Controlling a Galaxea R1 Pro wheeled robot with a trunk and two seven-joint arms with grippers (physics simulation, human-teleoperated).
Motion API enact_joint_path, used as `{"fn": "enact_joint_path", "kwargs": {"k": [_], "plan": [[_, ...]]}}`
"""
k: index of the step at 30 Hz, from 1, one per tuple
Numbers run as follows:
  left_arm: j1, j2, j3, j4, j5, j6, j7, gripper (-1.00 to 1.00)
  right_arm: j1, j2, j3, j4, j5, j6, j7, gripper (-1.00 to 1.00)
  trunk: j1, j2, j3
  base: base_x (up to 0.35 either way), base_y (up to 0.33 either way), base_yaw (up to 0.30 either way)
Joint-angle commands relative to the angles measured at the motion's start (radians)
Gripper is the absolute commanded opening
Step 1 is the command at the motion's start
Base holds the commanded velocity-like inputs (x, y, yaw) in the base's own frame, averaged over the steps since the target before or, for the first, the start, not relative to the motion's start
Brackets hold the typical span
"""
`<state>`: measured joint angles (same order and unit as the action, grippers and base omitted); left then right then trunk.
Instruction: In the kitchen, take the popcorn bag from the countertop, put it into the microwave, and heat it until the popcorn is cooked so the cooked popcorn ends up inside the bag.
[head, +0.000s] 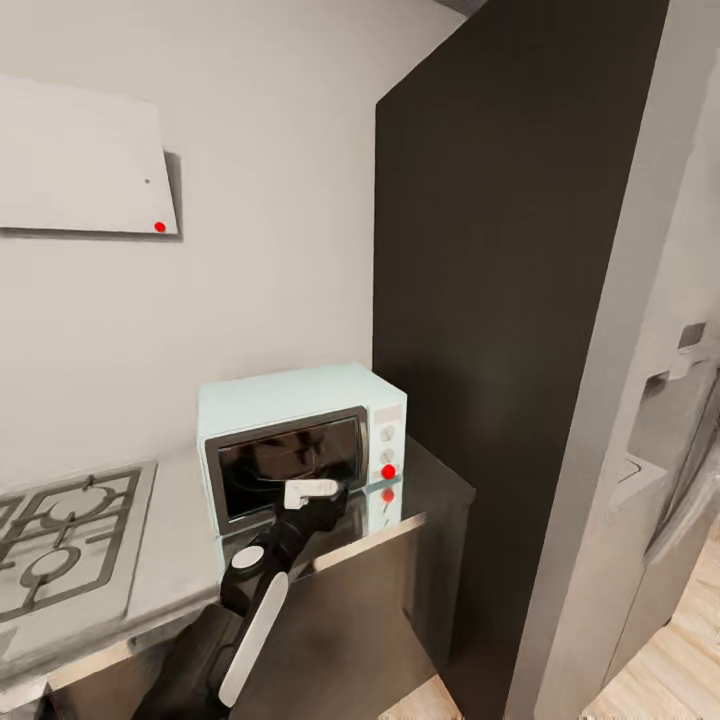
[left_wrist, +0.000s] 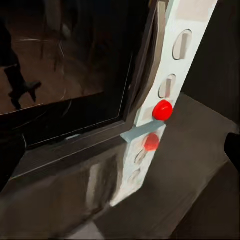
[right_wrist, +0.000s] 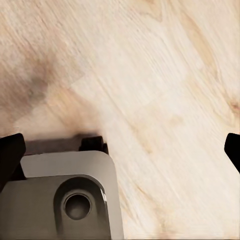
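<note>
The pale blue-white microwave (head: 300, 440) stands on the grey countertop (head: 170, 560) with its dark glass door shut. My left gripper (head: 335, 495) is at the door's lower right corner, close to the control panel. In the left wrist view the gripper (left_wrist: 120, 150) is open, one dark fingertip (left_wrist: 10, 157) at each side edge, facing the door glass (left_wrist: 65, 65) and the red button (left_wrist: 162, 110) below two knobs. My right gripper (right_wrist: 120, 150) hangs open over the wooden floor (right_wrist: 165, 90). The popcorn bag and the popcorn are out of view.
A gas hob (head: 60, 540) lies left of the microwave. A tall dark cabinet (head: 500, 300) rises right beside it, with a grey fridge (head: 670, 450) further right. A pale hood (head: 80, 160) hangs on the wall. Part of my base (right_wrist: 65, 200) shows below the right gripper.
</note>
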<state>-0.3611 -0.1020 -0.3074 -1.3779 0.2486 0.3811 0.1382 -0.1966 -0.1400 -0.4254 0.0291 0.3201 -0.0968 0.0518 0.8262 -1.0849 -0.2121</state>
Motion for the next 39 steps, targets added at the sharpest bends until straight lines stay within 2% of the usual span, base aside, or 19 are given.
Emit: {"fn": "enact_joint_path", "kwargs": {"k": [1, 6, 12, 14, 15, 16, 17, 18, 19, 20, 22, 24, 25, 26, 27, 28, 32, 35, 39], "plan": [[-0.001, 0.000, -0.002, -0.002, 0.011, 0.004, 0.009, 1.00, -0.001, -0.001, -0.008, 0.003, 0.007, -0.006, 0.002, 1.00, 0.000, -0.001, -0.001, -0.342, 0.000, 0.000], [-0.001, -0.005, 0.004, 0.001, 0.023, 0.004, 0.026, 1.00, -0.001, -0.001, -0.008, 0.003, 0.005, -0.005, 0.002, 1.00, 0.000, -0.001, -0.001, -0.342, 0.000, 0.000], [-0.001, -0.052, -0.004, 0.040, 0.041, 0.019, 0.028, 1.00, -0.001, -0.001, -0.008, 0.003, 0.005, -0.006, 0.002, 1.00, 0.000, -0.001, -0.001, -0.341, 0.000, 0.000], [-0.001, -0.055, -0.051, 0.148, 0.110, 0.022, 0.028, 1.00, -0.001, 0.002, -0.007, 0.003, 0.006, -0.006, 0.002, 1.00, 0.000, -0.001, -0.001, -0.340, 0.000, 0.000], [-0.001, -0.056, -0.064, 0.181, 0.129, 0.022, 0.029, 1.00, -0.001, 0.004, -0.007, 0.003, 0.007, -0.006, 0.002, 1.00, 0.000, -0.001, -0.001, -0.340, 0.000, 0.000], [0.000, -0.056, -0.099, 0.245, 0.171, 0.022, 0.029, 1.00, -0.001, 0.007, -0.006, 0.003, 0.008, -0.006, 0.002, 1.00, 0.000, -0.001, -0.001, -0.340, 0.000, 0.000], [0.000, -0.056, -0.133, 0.316, 0.223, 0.019, 0.029, 1.00, -0.001, 0.006, -0.006, 0.003, 0.008, -0.006, 0.002, 1.00, 0.000, -0.001, -0.001, -0.340, 0.000, 0.000], [0.001, -0.056, -0.153, 0.426, 0.303, 0.011, 0.028, 1.00, -0.001, 0.005, -0.006, 0.003, 0.011, -0.006, 0.002, 1.00, 0.000, -0.001, -0.001, -0.340, 0.000, 0.000], [0.001, -0.055, -0.157, 0.499, 0.351, 0.007, 0.026, 1.00, -0.001, 0.005, -0.005, 0.003, 0.014, -0.006, 0.002, 1.00, 0.000, -0.001, -0.001, -0.338, 0.000, 0.000], [0.001, -0.054, -0.163, 0.733, 0.434, 0.003, 0.027, 1.00, -0.001, 0.005, 0.000, 0.000, 0.020, -0.016, 0.002, 1.00, 0.000, -0.001, -0.001, -0.331, 0.000, 0.000], [0.004, -0.055, -0.164, 0.820, 0.442, 0.003, 0.025, 1.00, -0.001, 0.005, 0.001, -0.001, 0.021, -0.026, 0.002, 1.00, 0.000, -0.001, -0.001, -0.340, 0.000, 0.000], [0.007, -0.062, -0.165, 0.982, 0.444, -0.011, 0.018, 1.00, -0.001, 0.005, 0.002, -0.001, 0.041, -0.030, 0.002, 1.00, 0.000, -0.001, -0.001, -0.319, 0.000, 0.000], [0.007, -0.068, -0.165, 1.058, 0.445, -0.045, 0.018, 1.00, 0.000, 0.005, 0.001, -0.001, 0.070, -0.030, 0.002, 1.00, 0.000, -0.001, -0.001, -0.156, 0.000, 0.000], [0.007, -0.072, -0.165, 1.184, 0.447, -0.136, 0.019, 1.00, -0.001, 0.008, 0.000, -0.002, 0.122, -0.032, 0.002, 1.00, 0.000, -0.001, -0.001, -0.051, 0.000, 0.000], [0.007, -0.069, -0.162, 1.299, 0.449, -0.229, 0.021, 1.00, -0.001, 0.011, -0.001, -0.002, 0.153, -0.032, 0.002, 1.00, 0.000, -0.001, -0.001, -0.017, 0.000, 0.000], [0.007, -0.064, -0.160, 1.338, 0.452, -0.264, 0.024, 1.00, -0.001, 0.012, -0.001, -0.002, 0.162, -0.032, 0.002, 1.00, 0.000, -0.001, -0.001, -0.009, 0.000, 0.000], [0.011, -0.051, -0.158, 1.374, 0.449, -0.312, 0.017, 1.00, -0.001, 0.010, -0.001, -0.002, 0.171, -0.030, 0.002, 1.00, 0.000, -0.001, -0.001, -0.002, 0.000, 0.000], [0.070, 0.003, -0.159, 1.376, 0.446, -0.324, 0.011, 1.00, -0.001, 0.010, -0.001, -0.001, 0.169, -0.026, 0.002, 1.00, 0.000, -0.001, -0.001, 0.000, 0.000, 0.000], [0.126, 0.009, -0.159, 1.376, 0.447, -0.432, -0.006, 1.00, -0.001, 0.007, -0.001, -0.001, 0.165, -0.021, 0.005, 1.00, 0.000, -0.001, -0.001, 0.000, 0.000, 0.000]]}}
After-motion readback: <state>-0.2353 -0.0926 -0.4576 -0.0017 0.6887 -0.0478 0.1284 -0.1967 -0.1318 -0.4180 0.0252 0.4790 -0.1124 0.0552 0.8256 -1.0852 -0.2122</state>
